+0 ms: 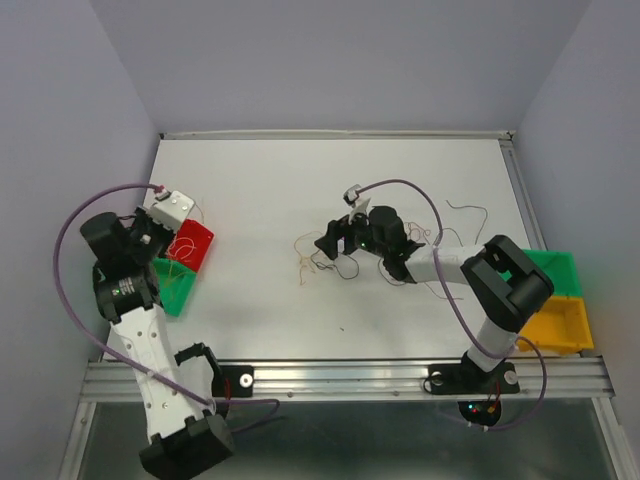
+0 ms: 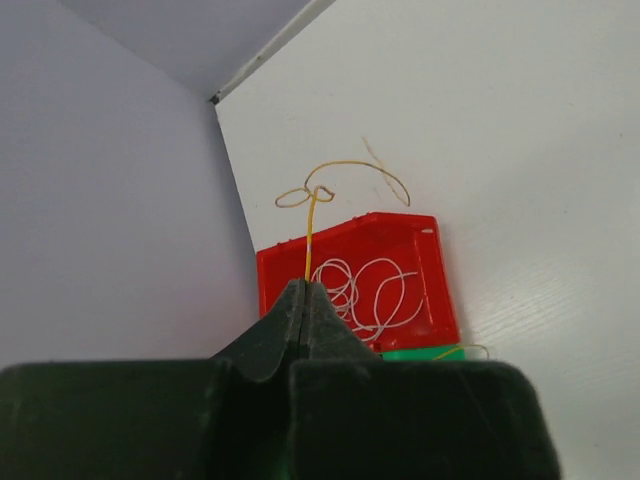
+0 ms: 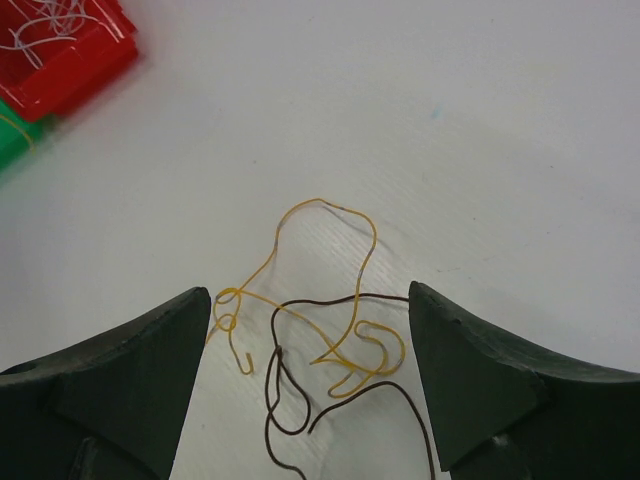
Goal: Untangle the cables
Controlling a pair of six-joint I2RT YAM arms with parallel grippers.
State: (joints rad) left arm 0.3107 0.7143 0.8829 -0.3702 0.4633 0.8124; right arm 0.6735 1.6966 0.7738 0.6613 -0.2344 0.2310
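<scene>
A tangle of thin cables lies mid-table: a yellow-orange one (image 3: 276, 250) looped over a dark brown one (image 3: 268, 405). My right gripper (image 3: 310, 295) hangs just above it, open, with the tangle between its fingers and touching neither. From the top view the right gripper (image 1: 323, 244) sits beside this tangle (image 1: 305, 263). Over the red bin at the left, my left gripper (image 2: 305, 285) is shut on a single yellow cable (image 2: 312, 215), which rises from the fingertips and ends in small loops. More thin cables (image 1: 462, 209) lie by the right arm.
The red bin (image 2: 440, 300) holds a coiled white wire (image 2: 370, 290). A green bin (image 1: 180, 290) adjoins it on its near side. At the right table edge stand a green bin (image 1: 555, 270) and a yellow bin (image 1: 560, 325). Walls enclose the table on three sides.
</scene>
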